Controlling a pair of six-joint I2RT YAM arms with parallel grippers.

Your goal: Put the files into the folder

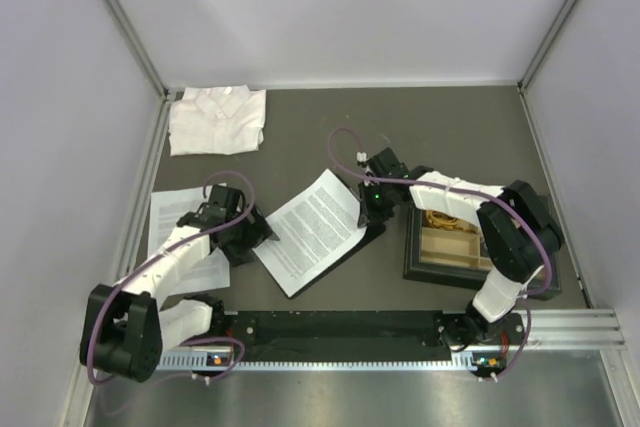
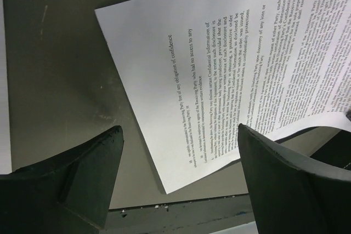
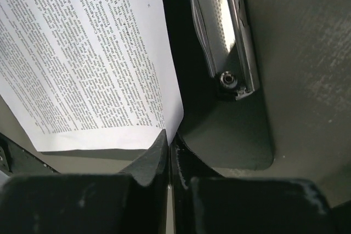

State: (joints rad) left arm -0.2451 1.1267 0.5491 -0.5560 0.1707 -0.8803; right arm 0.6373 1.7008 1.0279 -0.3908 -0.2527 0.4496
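At the centre of the top view, one sheet of the files [image 1: 315, 230] lies aslant on the folder [image 1: 350, 253]; a second sheet [image 1: 172, 209] sits at left. Your right gripper [image 3: 169, 147] looks pinched on the sheet's corner beside the clip [image 3: 225, 31]: lift little and ease that edge under the clip. Your left gripper [image 2: 179, 130] gapes wide off the opposite edge, so use it to square the page. Just right of the folder the tray [image 1: 430, 269] crowds you; more room shows toward the top of the frame
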